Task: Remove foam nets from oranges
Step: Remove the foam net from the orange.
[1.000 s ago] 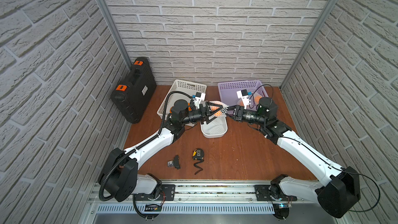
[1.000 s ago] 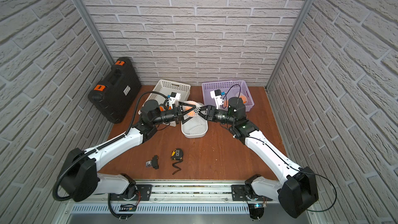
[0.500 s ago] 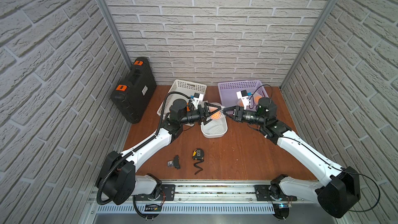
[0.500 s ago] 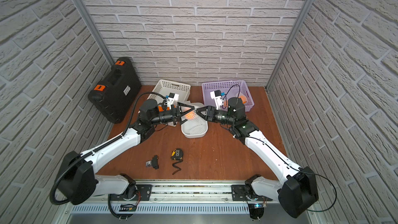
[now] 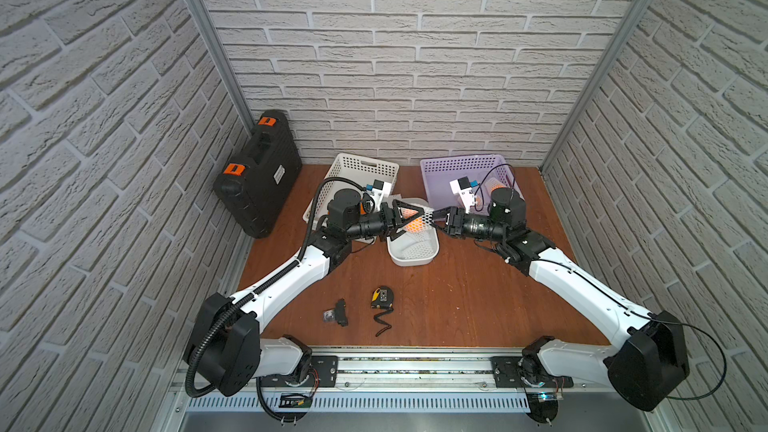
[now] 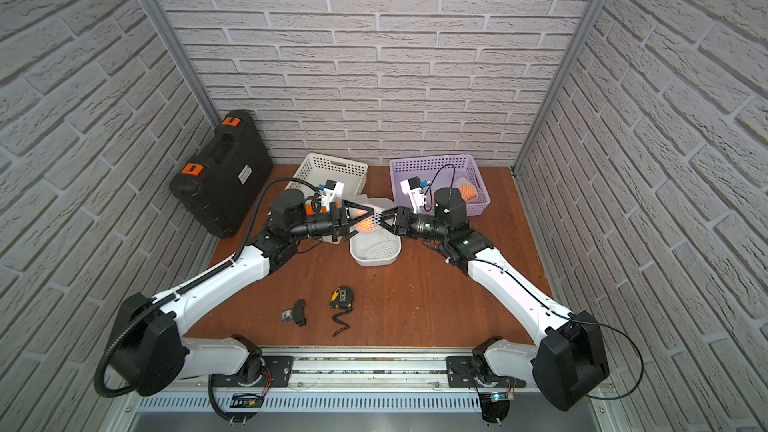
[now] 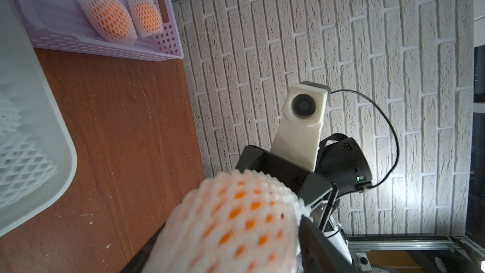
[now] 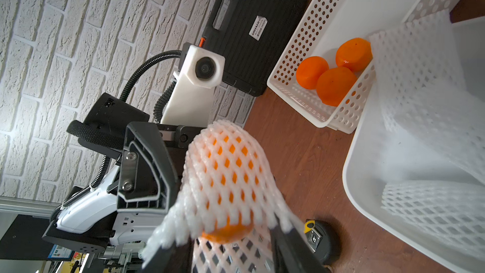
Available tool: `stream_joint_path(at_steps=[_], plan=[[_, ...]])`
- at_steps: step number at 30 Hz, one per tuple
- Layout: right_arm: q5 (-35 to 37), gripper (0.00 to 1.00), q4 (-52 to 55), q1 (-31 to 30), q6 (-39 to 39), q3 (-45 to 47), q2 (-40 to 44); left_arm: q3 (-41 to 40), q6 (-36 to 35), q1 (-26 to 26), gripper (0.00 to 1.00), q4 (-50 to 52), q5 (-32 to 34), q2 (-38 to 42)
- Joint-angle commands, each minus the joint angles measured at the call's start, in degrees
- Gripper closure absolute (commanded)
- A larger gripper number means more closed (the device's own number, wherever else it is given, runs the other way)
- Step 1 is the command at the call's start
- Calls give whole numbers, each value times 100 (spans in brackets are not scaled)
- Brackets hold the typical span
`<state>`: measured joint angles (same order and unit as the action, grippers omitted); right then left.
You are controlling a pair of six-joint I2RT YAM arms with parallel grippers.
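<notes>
Left gripper [image 5: 419, 221]: jaws clamped on either side of a round bright-skinned orange [image 8: 225, 232] sheathed in a white foam mesh net [image 8: 231, 158]. It is held in the air over the far end of a white smooth plastic tub [image 5: 415, 258]. Right gripper [image 5: 435, 219]: fingers part open inside that net's loose end, spreading its mouth, with the net stretched between the two. The right wrist view shows bare peel at the stretched end; the left wrist view shows only netted surface.

Brown wooden worktop [image 5: 457, 305].
- Black hard plastic case with orange latches [image 5: 257, 176]: leans at the far left corner.
- Lilac perforated plastic basket [image 5: 465, 164]: far edge, toward the far right corner. The left wrist view shows two netted oranges [image 7: 105, 17] inside, touching. In both top views the right wrist partly hides them.
- White perforated plastic basket [image 5: 357, 166]: far edge, left of centre. Three bare oranges [image 8: 333, 85] lie inside, clear only in the right wrist view.
- Tub: mid-worktop, just before the baskets, with empty nets [image 8: 433, 206] inside.
- Yellow-and-black tape measure [image 5: 382, 297] and a small black part [image 5: 338, 312]: near the front edge, left of centre.
</notes>
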<state>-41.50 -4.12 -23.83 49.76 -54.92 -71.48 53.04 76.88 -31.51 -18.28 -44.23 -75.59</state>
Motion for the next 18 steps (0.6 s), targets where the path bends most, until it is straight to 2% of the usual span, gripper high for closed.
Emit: stream_joint_path(at_steps=[1,7,10,13,18], plan=[[-73,52,18,-48,-161,-10,73,191,-130,34,27,-88,-86,102],[-173,47,-147,-63,-123,58,-5,258,-156,35,24,-19,-54,69],[-241,44,-343,-92,-72,95,-40,265,-122,22,30,-34,-54,8],[-230,48,-369,-102,-73,95,-76,282,-109,-7,35,-44,-33,-26],[-194,56,-475,-104,-28,147,-51,332,-171,-7,35,63,-44,-57]])
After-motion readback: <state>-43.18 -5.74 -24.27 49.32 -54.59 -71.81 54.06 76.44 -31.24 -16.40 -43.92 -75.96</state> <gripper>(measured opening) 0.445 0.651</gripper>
